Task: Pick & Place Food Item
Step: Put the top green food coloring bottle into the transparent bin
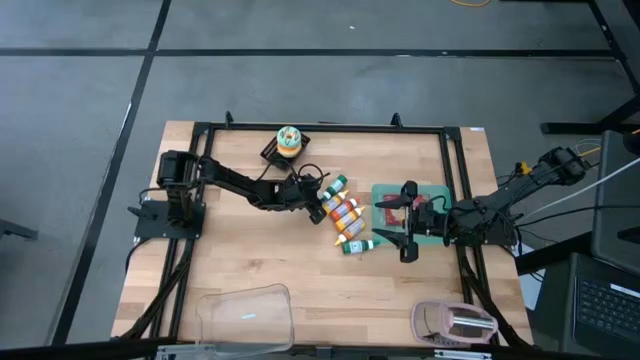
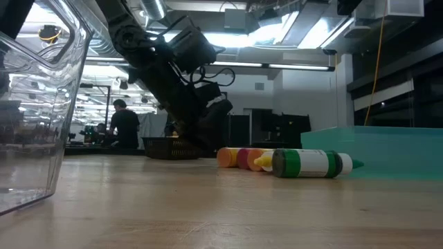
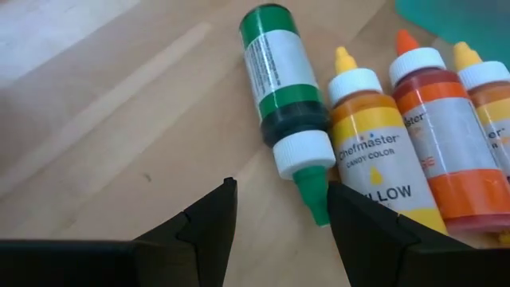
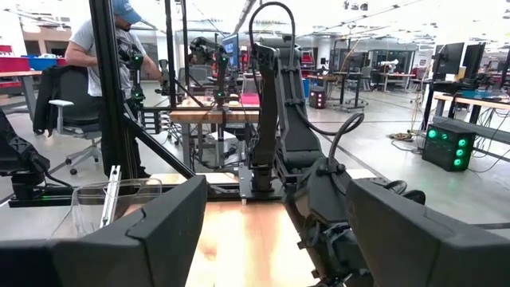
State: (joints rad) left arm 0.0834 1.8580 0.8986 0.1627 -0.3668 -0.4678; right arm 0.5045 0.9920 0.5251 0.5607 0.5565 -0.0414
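A row of food-colouring bottles lies on my wooden table, with my left gripper hovering at the green one.

The green bottle lies on its side at the far-left end of the row, its tip between my left gripper's spread fingers, which hold nothing. Beside it lie a yellow bottle and an orange bottle, touching side by side. Just right of the row sits a teal tray. My right gripper hangs over the tray's left edge, fingers wide apart and empty. A clear plastic tub stands at the near edge, and a small black basket sits at the far side.
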